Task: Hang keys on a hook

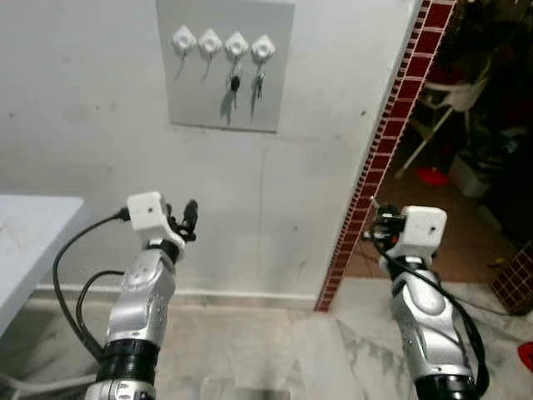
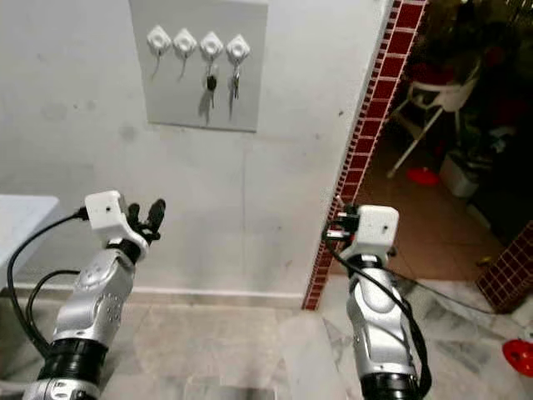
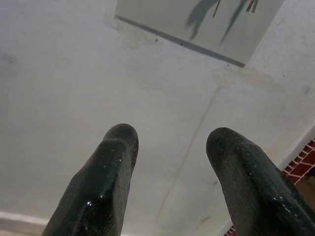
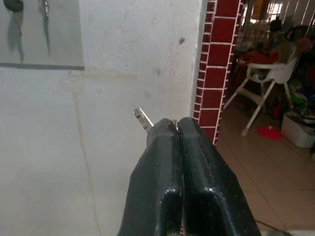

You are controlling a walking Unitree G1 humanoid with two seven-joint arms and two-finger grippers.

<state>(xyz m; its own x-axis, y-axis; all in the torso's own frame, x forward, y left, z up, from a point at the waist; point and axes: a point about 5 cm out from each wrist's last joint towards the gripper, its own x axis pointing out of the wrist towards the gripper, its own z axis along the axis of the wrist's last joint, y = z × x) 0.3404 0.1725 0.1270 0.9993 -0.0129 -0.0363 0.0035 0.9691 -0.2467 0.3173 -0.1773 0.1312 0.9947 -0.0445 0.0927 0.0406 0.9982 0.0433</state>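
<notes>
Keys are showing in two places. One key is poking out as a small silver tip from between the pressed-together black fingers of the right gripper, which is pinching it tight. Seen from the head, that gripper is sitting at about four o'clock, raised in front of the doorway next to the red tile strip that is edging the wall's corner.

Up at twelve o'clock a grey board is hanging on the wall, carrying a row of four white hooks. The first hook and the second hook are standing bare. The third hook is holding a dark-headed key, and the fourth hook is holding a silvery key bunch; both are dangling straight down against the board.

The left gripper is hovering at about eight o'clock, well below the board, its two fingers standing apart with nothing between them, pointing at the plain wall.

At nine o'clock the corner of a pale table is jutting in. Past the tile strip, at two o'clock, a doorway is opening onto a tiled room where a white high chair, a red dish on the floor and a white box are standing. Nothing is lying between the right gripper and the board.
</notes>
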